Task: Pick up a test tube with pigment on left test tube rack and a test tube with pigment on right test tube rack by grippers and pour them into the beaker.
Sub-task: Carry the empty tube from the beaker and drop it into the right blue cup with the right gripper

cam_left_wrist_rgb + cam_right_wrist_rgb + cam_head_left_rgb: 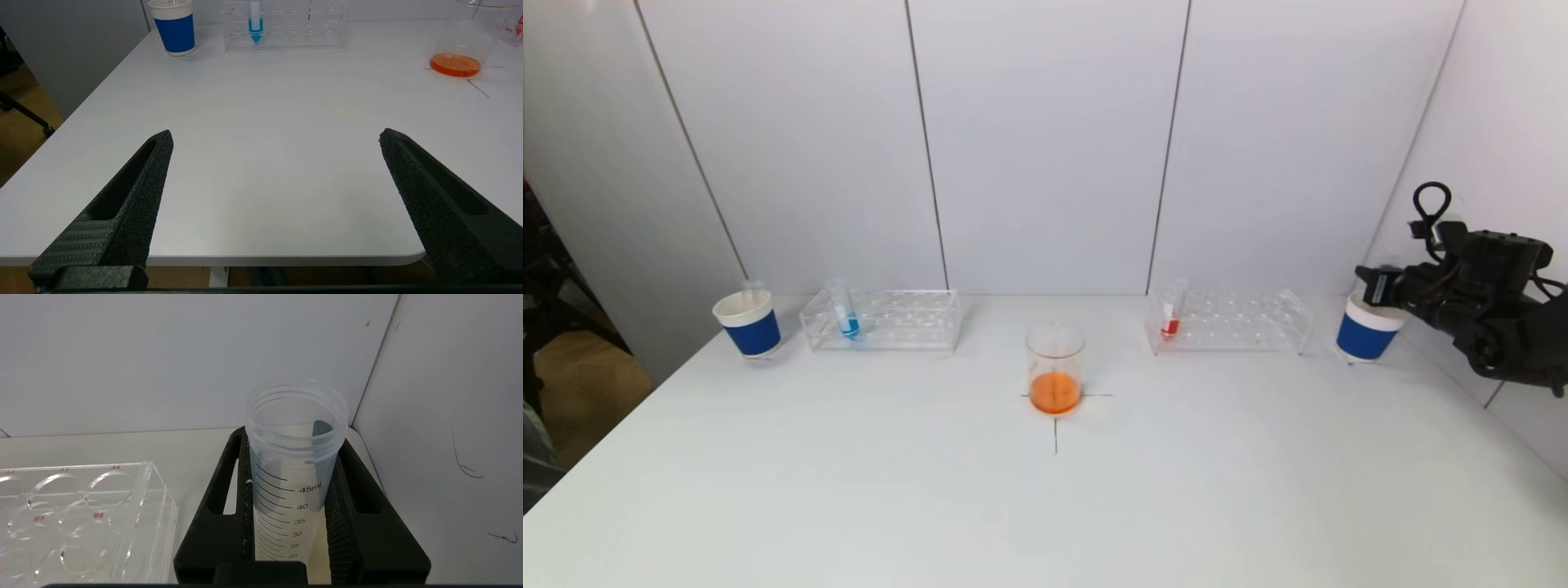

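Gripping an emptied tube point(292, 473) over the right blue cup point(1368, 331), the right tool point(292, 490) looks set to discard it; left tool point(276, 192) gapes empty above the bench point(265, 122), beaker point(1055, 367) centred

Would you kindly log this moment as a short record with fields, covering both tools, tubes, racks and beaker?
right tool: shut on clear graduated plastic tube, which looks empty, above the right blue paper cup
left tool: open, holding nothing, over the table's near edge
left clear rack: holds blue-pigment tube
right clear rack: holds red-pigment tube
glass beaker: orange liquid inside, at the table's centre
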### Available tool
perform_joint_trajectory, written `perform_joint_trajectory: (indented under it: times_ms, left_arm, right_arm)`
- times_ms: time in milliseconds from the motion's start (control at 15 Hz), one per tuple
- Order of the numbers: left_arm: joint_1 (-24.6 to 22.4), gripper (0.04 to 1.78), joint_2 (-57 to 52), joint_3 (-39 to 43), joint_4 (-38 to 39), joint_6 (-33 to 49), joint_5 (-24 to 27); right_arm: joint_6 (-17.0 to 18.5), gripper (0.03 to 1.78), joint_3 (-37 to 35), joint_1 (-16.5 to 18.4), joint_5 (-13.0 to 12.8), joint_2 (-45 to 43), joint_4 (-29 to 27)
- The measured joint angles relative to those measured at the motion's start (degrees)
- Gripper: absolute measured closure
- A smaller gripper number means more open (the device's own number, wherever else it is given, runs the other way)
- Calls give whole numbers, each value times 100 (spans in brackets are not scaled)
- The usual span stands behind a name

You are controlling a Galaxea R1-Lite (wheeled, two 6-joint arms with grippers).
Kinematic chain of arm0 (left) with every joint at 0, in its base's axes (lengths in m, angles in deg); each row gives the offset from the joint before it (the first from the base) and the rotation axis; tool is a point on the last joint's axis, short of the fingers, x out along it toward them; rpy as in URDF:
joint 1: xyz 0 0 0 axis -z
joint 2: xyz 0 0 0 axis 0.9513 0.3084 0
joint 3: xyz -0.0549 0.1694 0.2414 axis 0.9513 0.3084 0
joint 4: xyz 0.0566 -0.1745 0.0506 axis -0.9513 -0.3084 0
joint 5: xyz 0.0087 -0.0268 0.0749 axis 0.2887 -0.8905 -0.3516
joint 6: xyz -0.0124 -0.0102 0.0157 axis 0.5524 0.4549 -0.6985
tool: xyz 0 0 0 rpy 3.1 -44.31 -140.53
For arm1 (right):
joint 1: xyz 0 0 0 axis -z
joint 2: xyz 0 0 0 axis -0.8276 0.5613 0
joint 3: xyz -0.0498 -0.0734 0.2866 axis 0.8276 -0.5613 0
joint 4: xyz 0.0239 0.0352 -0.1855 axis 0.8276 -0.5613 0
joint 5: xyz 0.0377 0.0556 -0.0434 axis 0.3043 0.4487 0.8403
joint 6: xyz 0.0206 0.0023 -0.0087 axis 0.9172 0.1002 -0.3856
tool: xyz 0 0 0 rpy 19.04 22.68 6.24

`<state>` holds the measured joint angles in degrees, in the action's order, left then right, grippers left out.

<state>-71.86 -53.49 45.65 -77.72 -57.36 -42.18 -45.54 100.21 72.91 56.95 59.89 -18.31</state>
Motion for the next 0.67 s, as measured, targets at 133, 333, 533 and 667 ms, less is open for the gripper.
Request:
perform_joint_trajectory:
  times_ms: [133,333,533,667]
  left_arm:
    - [0,6,0,0,2,0,0]
    - [0,6,0,0,-2,0,2]
    - [0,6,0,0,0,-1,2]
    - [0,6,0,0,-2,2,4]
  right_arm:
    - [10,127,-113,0,0,46,140]
    - [13,127,-234,4,-6,90,221]
    - [21,127,-276,6,-6,118,239]
    - [16,127,-282,17,-6,135,276]
